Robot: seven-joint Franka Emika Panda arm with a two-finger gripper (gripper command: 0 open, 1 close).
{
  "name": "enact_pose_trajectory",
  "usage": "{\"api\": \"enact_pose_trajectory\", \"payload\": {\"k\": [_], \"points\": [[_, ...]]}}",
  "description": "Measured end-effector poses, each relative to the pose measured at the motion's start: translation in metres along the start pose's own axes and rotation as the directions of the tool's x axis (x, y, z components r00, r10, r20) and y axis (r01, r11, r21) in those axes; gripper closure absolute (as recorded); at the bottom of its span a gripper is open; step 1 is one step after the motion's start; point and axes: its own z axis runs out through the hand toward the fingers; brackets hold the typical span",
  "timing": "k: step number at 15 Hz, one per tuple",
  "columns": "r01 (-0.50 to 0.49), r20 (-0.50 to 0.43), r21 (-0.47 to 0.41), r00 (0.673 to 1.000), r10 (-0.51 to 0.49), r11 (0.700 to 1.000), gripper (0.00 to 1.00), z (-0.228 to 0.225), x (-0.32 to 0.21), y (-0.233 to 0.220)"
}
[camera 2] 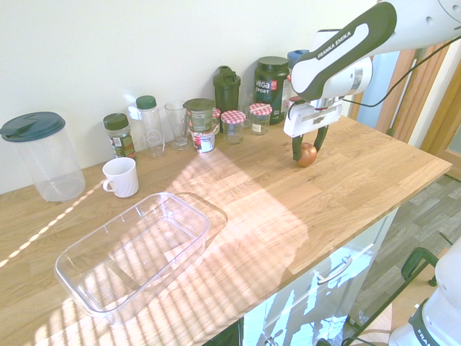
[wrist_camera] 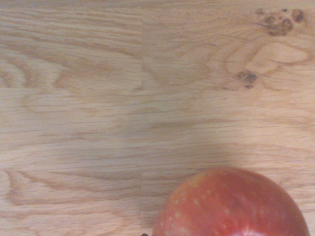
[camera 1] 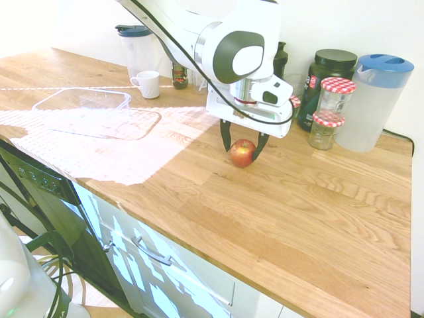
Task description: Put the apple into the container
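Fingers straddling the apple on the tabletop

The fingers point(camera 1: 226, 135) point straight down and stand spread, one on each side of the apple point(camera 1: 242, 152), which sits between them on the wooden tabletop point(camera 1: 298, 212); whether they touch its skin I cannot tell. The clear container point(camera 2: 133, 252) lies well apart from the apple, on the sunlit part, with a white mug point(camera 2: 119, 177) just beyond it. Red-checked-lid jars point(camera 1: 329, 109) stand near the apple, by the wall.
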Motion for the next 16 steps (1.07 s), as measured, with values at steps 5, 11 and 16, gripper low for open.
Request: {"api": "enact_pose_trajectory", "payload": {"k": [5, 11, 16], "points": [[-0.001, 0.001, 0.003, 1.000, 0.001, 1.000, 1.00, 0.000, 0.000, 0.000], [0.027, 0.031, 0.055, 0.999, -0.029, 0.998, 1.00, -0.106, -0.033, -0.049], [0.192, 0.021, 0.067, 0.981, -0.194, 0.979, 1.00, -0.142, -0.169, -0.156]]}}
